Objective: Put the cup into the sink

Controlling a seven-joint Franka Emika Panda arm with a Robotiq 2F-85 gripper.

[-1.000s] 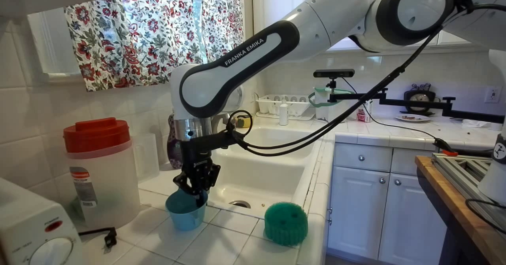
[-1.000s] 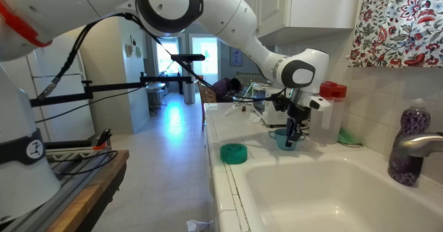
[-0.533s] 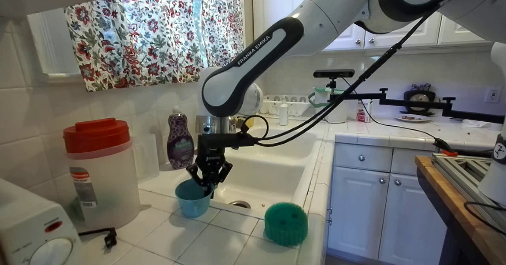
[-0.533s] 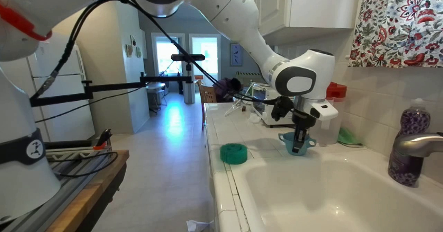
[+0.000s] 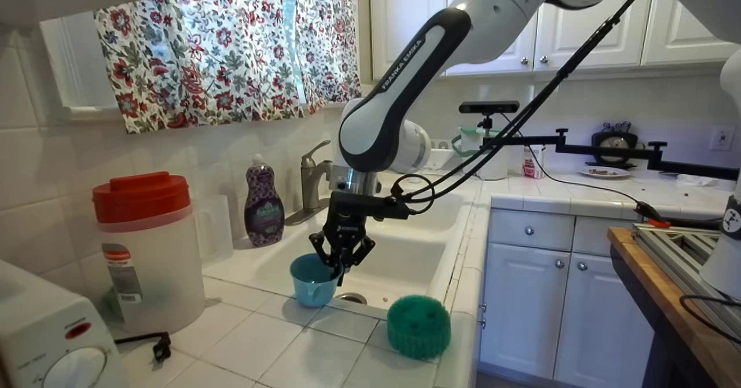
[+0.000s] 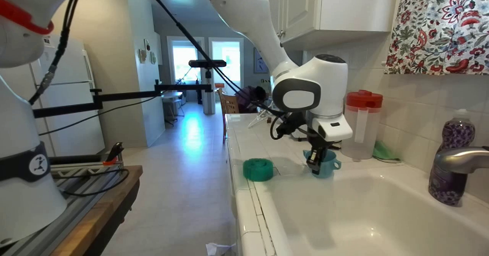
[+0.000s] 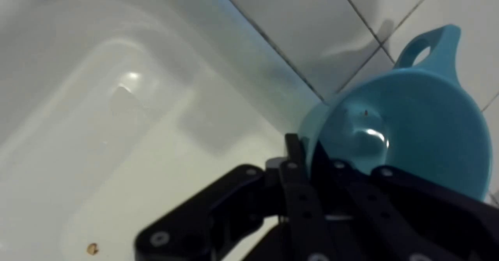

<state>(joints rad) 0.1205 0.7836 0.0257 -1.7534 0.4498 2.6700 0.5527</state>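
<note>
Holding cup [image 5: 308, 284] by rim, fingers [image 7: 297, 177] clamped | mouth up | axis near upright

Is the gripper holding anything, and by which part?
The light-blue handled cup, pinched at its rim by the gripper, one finger inside the wall and one outside, not by a handle.

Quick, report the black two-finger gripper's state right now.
Black two-finger gripper: closed, holding the light-blue tapered plastic cup by one side of its rim.
</note>
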